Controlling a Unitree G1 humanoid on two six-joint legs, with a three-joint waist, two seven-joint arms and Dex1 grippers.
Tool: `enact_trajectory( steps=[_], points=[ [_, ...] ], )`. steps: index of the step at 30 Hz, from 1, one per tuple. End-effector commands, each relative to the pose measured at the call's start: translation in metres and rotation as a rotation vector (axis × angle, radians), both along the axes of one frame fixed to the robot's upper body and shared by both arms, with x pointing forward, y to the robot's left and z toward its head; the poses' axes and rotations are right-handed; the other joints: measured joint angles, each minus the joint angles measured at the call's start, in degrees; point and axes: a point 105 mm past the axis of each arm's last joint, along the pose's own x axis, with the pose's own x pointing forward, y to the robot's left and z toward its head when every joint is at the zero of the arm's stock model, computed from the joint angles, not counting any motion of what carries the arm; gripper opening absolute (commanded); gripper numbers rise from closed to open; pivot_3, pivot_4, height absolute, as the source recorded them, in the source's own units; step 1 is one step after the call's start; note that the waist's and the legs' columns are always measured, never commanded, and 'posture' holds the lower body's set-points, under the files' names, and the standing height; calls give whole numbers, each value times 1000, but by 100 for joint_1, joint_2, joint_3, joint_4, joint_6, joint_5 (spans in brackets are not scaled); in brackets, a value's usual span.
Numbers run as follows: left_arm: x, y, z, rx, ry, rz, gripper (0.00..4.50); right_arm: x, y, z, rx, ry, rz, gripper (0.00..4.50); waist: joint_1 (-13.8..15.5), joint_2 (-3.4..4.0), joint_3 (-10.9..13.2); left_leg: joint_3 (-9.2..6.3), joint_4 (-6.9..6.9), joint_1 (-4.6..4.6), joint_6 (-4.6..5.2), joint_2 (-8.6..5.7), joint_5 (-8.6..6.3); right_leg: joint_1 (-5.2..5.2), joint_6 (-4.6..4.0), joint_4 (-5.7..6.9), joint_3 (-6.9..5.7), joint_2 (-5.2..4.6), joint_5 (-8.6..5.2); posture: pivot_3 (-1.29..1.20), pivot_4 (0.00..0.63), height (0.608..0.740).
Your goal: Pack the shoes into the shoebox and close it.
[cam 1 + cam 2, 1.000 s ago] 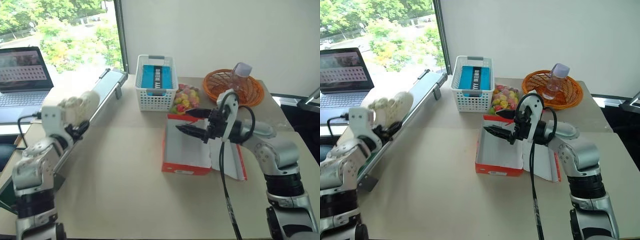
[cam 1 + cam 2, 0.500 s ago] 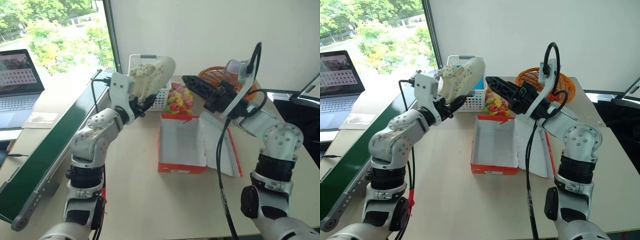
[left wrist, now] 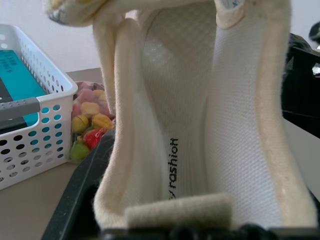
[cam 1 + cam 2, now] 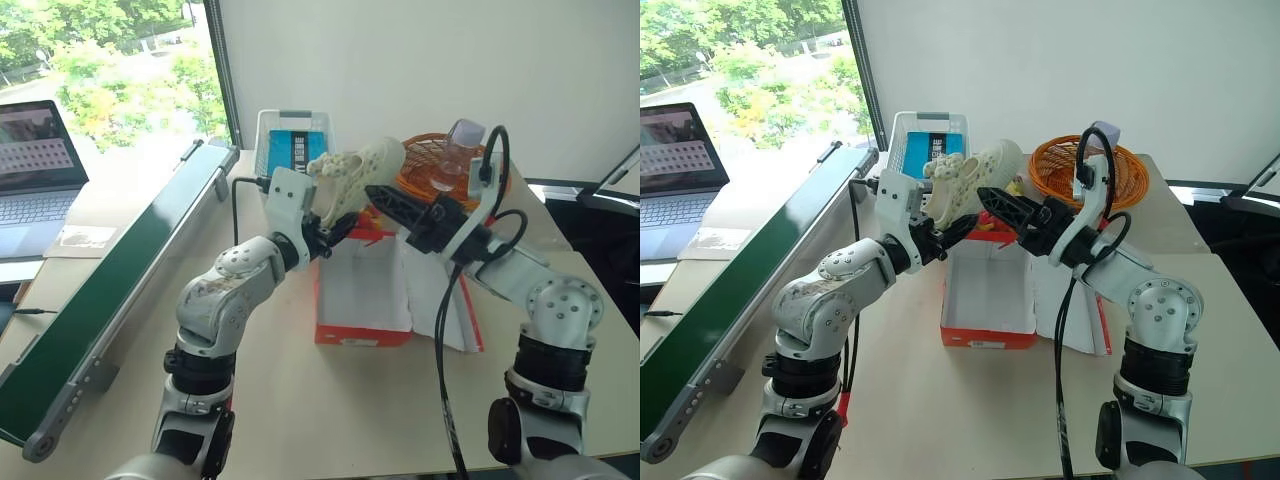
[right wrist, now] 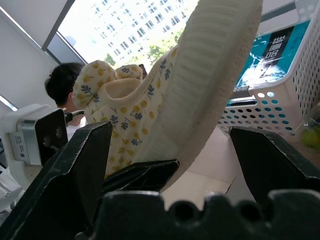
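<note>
The left hand [image 4: 325,228] is clamped on a cream shoe [image 4: 358,176], its length slanting up toward the right hand [image 4: 385,205], whose fingers are spread, above the open shoebox [image 4: 362,292].

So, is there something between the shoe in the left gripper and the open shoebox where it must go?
Nothing lies inside the shoebox; its white floor is bare. The shoe, held by the left gripper, hangs above the box's far end. The open right gripper sits just beside the shoe, also over that end, and could crowd the descent.
</note>
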Motion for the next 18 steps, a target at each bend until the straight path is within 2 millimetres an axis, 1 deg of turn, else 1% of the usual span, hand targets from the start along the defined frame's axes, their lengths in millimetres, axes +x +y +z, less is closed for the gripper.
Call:
enact_trajectory(
  steps=[1, 5, 11, 14, 18],
  points=[
    [-14, -10, 20, -32, -67, -49, 2662, 5, -3, 0, -15, -27, -25, 4500, -2, 0, 0, 0, 0, -2, 0, 0, 0, -1, 0, -1, 0, 0, 0, 0, 150, 740],
    [-23, -14, 8, -21, -21, -77, 2662, 11, 3, -1, -6, -31, -13, 4500, -10, 1, 0, -1, 0, -3, 0, -1, 0, -2, 0, 1, 1, 0, 0, 0, 150, 740],
    [-29, -16, -1, -30, 25, -73, 2662, 22, 14, -4, 18, -34, 7, 4500, -35, 1, 0, -5, 1, 1, 0, -1, 0, 0, 0, 3, 4, 5, 0, 0, 150, 740],
    [-28, -12, -2, -32, 31, -55, 2647, 24, 16, -2, 45, -35, 10, 3803, -35, 3, 2, -5, 0, -1, 0, -1, 0, -1, 0, 2, 4, 6, 0, 0, 150, 740],
    [-30, -13, -3, -44, 43, -57, 2647, 23, 20, 2, 66, -45, 18, 2449, -24, 3, 2, -7, 1, -2, 0, -1, 0, 0, 0, 2, 3, 6, 0, 0, 150, 740]
  ],
)
